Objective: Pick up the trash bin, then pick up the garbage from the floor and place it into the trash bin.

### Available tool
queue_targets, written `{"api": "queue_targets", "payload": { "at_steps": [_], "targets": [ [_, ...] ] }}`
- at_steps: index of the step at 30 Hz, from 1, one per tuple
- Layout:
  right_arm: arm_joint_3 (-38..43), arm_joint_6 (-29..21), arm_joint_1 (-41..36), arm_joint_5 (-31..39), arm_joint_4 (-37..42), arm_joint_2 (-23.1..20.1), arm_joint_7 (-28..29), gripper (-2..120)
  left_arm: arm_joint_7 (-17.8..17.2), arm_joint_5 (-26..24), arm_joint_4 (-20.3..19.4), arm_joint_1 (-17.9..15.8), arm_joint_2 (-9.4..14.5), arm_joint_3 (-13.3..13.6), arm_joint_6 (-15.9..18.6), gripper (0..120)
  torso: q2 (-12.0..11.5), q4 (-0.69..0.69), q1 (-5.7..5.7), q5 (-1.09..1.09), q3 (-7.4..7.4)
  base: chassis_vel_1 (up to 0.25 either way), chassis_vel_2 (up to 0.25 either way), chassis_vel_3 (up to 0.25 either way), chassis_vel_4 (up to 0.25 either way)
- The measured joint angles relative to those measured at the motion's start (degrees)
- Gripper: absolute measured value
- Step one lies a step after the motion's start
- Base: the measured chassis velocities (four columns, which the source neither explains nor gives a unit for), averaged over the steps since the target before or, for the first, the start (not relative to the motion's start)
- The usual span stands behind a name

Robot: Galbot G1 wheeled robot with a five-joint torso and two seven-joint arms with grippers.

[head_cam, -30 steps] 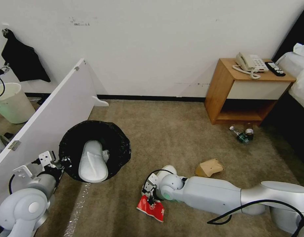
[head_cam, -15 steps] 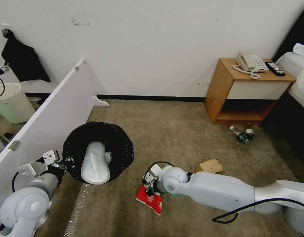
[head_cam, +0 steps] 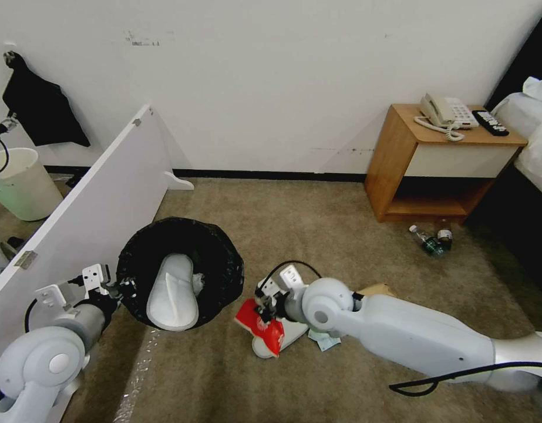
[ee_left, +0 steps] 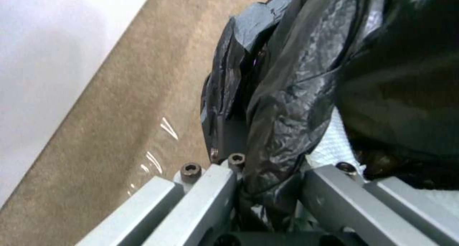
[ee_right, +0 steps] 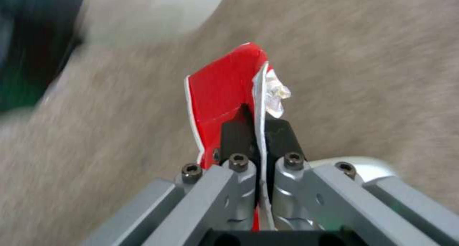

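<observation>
Change since earlier frame: red packet has been raised off the carpet and carried forward; a white slipper and light-blue cloth have been uncovered beneath the right arm.
Right gripper: closed on the packet's upper edge; a thin pinch is seen in the right wrist view.
Left gripper: clamped on the bin's bagged rim, bin held tilted above the floor, one slipper already inside.
Risk, slip: packet is held by an edge only and could be dropped short of the bin.
Risk, bag: the liner could be pulled loose by the rim grip.
Room: open carpet lies between packet and bin; a white panel stands close beside the bin.
Remaining litter: cardboard piece and bottles lie nearer the nightstand.
</observation>
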Motion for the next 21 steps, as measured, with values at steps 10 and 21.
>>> {"api": "queue_targets", "payload": {
  "at_steps": [10, 21],
  "targets": [
    [17.83, 1.30, -10.16, -7.24, 5.34, -8.46, -2.27, 0, -4.95, -8.76, 0.37, -0.69, 5.29, 1.04, 2.96, 0, 0.00, 0.01, 0.00, -0.01, 0.00, 0.000, 0.000, 0.000, 0.000],
    [39.88, 5.71, -28.87, -17.15, 11.94, -19.94, -8.29, 0, -9.08, -11.56, -0.05, -2.46, 6.33, 4.70, 3.89, 0, 0.00, -0.02, 0.00, -0.02, -0.01, 0.000, 0.000, 0.000, 0.000]
  ]
}}
